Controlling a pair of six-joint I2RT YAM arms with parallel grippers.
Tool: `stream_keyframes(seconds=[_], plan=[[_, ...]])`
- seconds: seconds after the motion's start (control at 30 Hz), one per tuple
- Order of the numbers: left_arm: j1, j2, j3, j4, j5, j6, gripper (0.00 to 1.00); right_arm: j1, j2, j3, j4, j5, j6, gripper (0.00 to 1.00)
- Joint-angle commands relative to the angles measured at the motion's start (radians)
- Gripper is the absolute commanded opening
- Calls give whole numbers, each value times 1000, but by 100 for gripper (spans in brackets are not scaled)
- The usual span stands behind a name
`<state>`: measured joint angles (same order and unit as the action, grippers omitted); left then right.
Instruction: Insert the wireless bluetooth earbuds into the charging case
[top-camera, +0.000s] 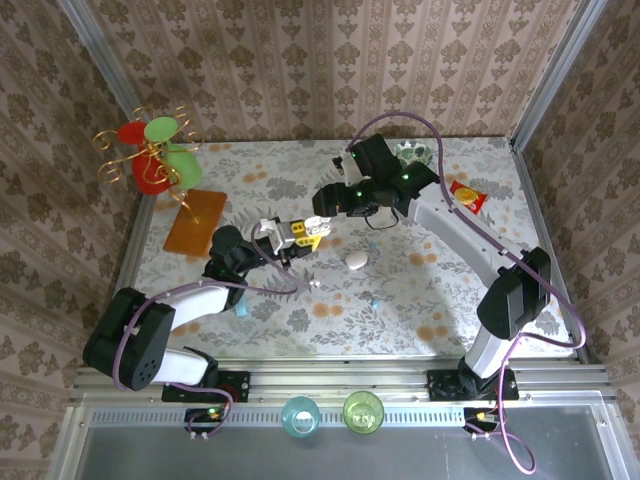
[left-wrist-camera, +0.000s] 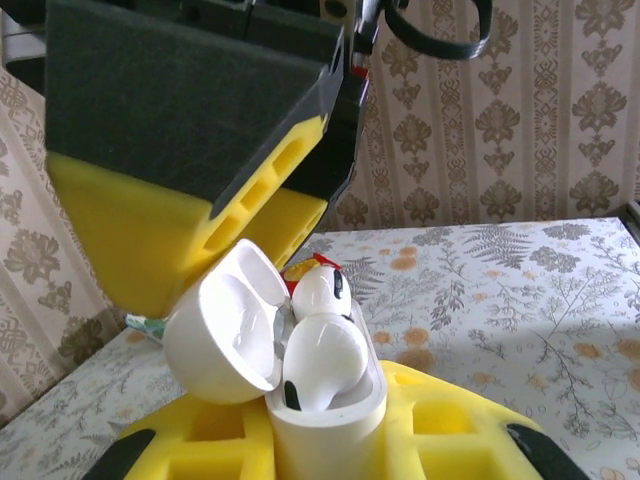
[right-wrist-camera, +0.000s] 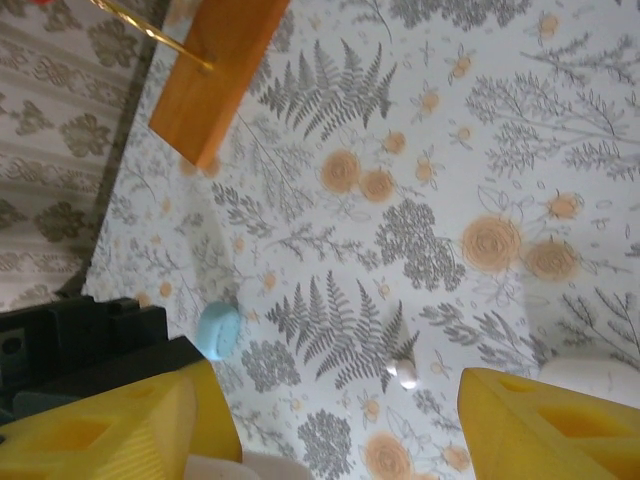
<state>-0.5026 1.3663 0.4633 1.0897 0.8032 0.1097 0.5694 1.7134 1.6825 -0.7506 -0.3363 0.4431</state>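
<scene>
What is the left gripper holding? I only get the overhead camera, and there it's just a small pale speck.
Observer: In its wrist camera the left gripper is shut on a white case, lid swung open.
Reviewer: Anything inside?
Observer: Two white earbuds, one behind the other.
Reviewer: And the right gripper?
Observer: Its wrist camera shows its fingers wide apart, table visible between them.
</scene>
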Motion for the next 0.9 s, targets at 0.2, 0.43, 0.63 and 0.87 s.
stream_keyframes(seconds=[0.2,0.43,0.63,0.87], plan=[[14,-22,-3,15,-73,2,0,-3,-23,48,-174,-24,-113,71],[22,-25,-5,27,-53,-54,0,-6,-135,-45,-17,-56,-167,71],[39,-27,5,80,116,-147,0,-6,-329,-309,316,-136,-337,73],[67,-41,29,81,275,-204,0,-6,-473,-531,477,-263,-719,66]])
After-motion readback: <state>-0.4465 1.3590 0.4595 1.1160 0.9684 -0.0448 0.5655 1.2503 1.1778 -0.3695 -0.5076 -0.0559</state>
